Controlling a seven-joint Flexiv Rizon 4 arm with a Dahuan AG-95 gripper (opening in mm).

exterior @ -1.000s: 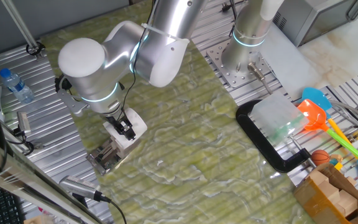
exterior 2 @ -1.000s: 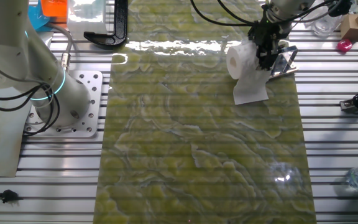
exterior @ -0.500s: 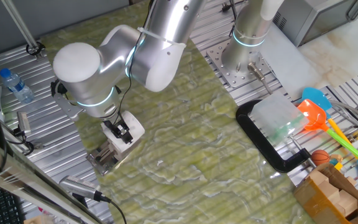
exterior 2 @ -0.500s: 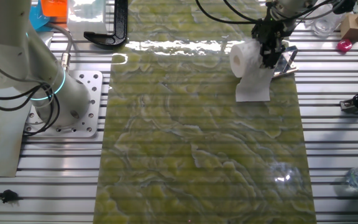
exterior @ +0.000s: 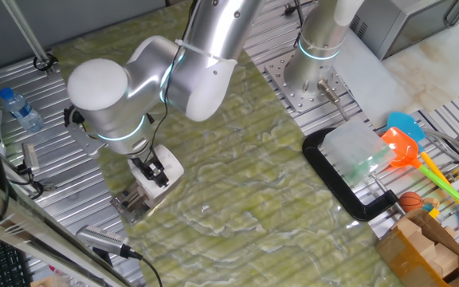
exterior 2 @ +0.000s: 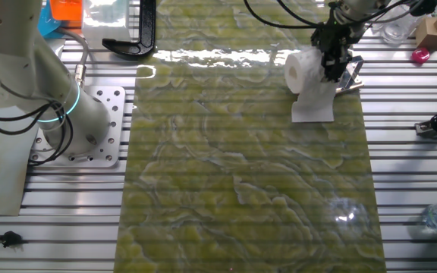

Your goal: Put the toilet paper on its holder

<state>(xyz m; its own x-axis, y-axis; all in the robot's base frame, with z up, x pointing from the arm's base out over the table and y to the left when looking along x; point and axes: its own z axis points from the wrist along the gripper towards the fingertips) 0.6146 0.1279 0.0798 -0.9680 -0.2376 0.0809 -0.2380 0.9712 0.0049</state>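
The roll [exterior 2: 303,68] is now closer to the holder [exterior 2: 349,78] than a second ago, pinched in the jaws of the gripper [exterior 2: 329,64] above the table [exterior 2: 241,189]; its hole should line up with the bar before pushing.

The arm is reaching down over the mat's edge, its wrist bent so the gripper [exterior: 156,170] is pointing downward. Its black fingers [exterior 2: 331,62] are clamping the roll [exterior 2: 303,70] from the side.

water bottle [exterior: 20,110] on slats | black C-clamp [exterior: 337,179] at mat edge | orange scoop [exterior: 402,148]
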